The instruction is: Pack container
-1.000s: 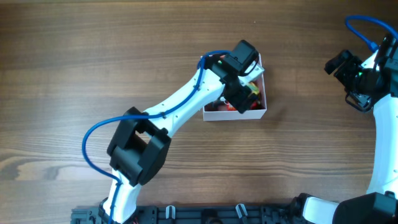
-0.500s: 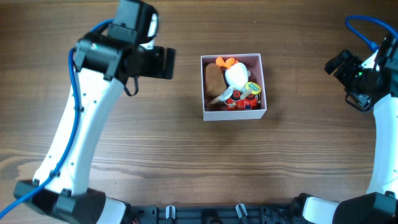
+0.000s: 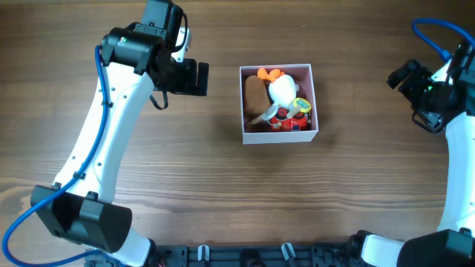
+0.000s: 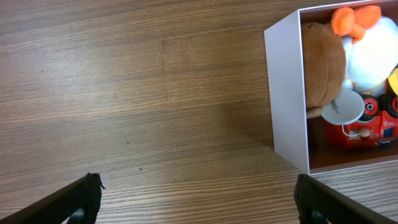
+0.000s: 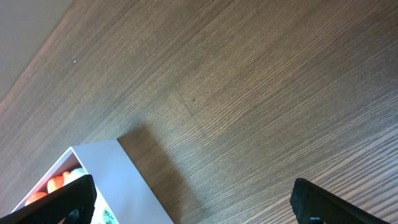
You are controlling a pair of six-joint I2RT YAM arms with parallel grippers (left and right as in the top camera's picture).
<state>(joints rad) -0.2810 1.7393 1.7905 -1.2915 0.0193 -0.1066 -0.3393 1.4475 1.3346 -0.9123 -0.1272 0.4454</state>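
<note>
1. Over the last second the left arm (image 3: 111,141) has swung off the container (image 3: 279,136). Its left fingers (image 4: 78,199) had been down among the toys and now hang at the container's 9 o'clock, above bare surface (image 3: 223,193).
2. Those fingers are spread wide and carry nothing; both tips sit at the lower corners of the left wrist view.
3. This looks like a retreat after a drop. It goes best if the arm stays high and keeps moving away, so that nothing clips the thin white wall just beside it.
4. The container stands a little toward 12 o'clock from the middle of the surface.
5. Inside, a brown plush (image 3: 254,93) lies along the 9 o'clock wall, and a white plush (image 3: 282,89) with an orange tuft sits beside it. A red toy (image 3: 291,122) is wedged toward 5 o'clock.
6. The load rises about to the rim, so a further item would probably need pressing down or rearranging. No loose toy or lid shows in any view.
7. Farthest off, at the container's 3 o'clock, the right fingers (image 5: 68,200) are also spread, empty and well apart from it, blocking nothing.
</note>
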